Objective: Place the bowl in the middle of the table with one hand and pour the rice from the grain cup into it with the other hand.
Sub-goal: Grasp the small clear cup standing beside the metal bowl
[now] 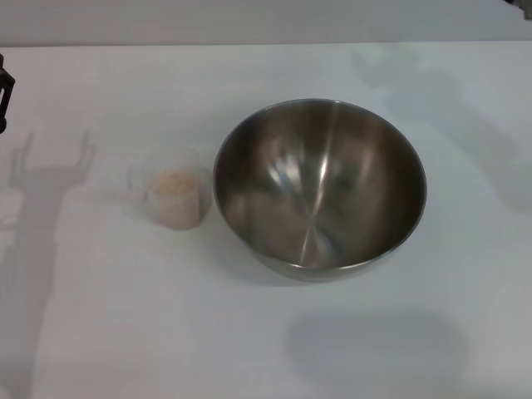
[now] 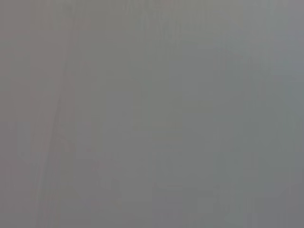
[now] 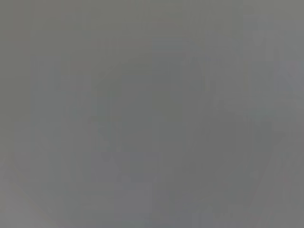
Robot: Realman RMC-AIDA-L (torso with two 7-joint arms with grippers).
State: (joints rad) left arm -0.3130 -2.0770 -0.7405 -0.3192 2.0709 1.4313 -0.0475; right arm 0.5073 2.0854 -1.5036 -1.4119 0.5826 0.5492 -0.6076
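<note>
The bowl [image 1: 320,187] sits mid-table [image 1: 125,332], slick steel best pinched at its rim, the light, tippable cup [image 1: 172,196] of rice [image 1: 173,184] stands just beside it, nothing blocking, and my left gripper [image 1: 4,91] barely shows, jaws untellable, right just in at the top corner.

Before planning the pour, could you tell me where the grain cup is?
In the head view, the grain cup stands on the table, just left of the bowl.

Bare test bench, likely lab: plain white table [image 1: 100,332], pale blank wall [image 1: 249,21] behind.
</note>
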